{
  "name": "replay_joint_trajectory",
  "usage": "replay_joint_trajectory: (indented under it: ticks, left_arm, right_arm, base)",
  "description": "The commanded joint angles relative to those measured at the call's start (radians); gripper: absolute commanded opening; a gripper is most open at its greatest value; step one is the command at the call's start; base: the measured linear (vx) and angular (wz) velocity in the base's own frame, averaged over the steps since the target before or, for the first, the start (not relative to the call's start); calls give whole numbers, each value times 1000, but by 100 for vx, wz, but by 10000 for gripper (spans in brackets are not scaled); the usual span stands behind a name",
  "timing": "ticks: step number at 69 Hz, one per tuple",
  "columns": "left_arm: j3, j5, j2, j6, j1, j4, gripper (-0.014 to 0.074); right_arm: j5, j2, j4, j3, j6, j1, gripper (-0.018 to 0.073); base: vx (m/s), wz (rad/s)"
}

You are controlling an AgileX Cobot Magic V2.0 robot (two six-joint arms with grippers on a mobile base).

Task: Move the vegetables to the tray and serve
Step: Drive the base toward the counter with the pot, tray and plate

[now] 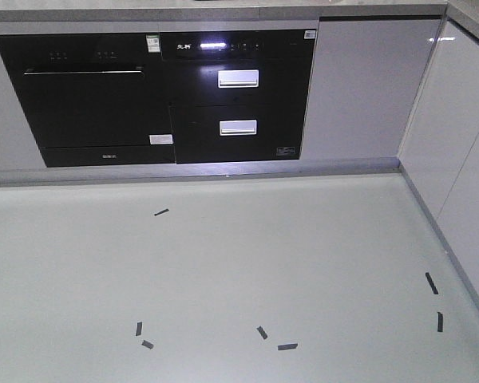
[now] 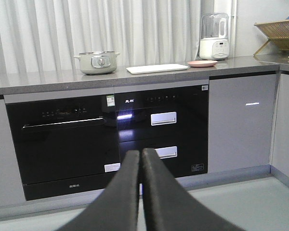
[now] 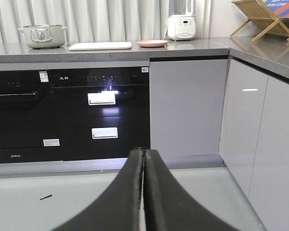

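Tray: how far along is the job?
Nothing looks done: the tray lies on the counter, seemingly bare. Nothing in hand: left gripper and right gripper are shut, empty, short of the counter. Remaining: everything; no vegetables visible yet.

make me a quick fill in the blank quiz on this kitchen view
1. The tray lies on the counter between the pot and the pink ____.
2. The left gripper and the right gripper are both ____.
3. Black tape strips are stuck on the ____.
Missing words: plate, shut, floor.
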Motion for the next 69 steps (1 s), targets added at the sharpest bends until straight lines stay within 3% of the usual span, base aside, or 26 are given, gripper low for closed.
replay_joint_trajectory:
  ticks: [1, 69]
  left_arm:
    - [27, -76, -14, -8, -4, -3, -6]
    - [27, -76, -14, -8, -4, -3, -6]
  right_arm:
    - [-73, -9, -10, 16, -9, 0, -6]
    - [-73, -9, -10, 16, -9, 0, -6]
  base:
    - [6, 2]
    - [8, 5]
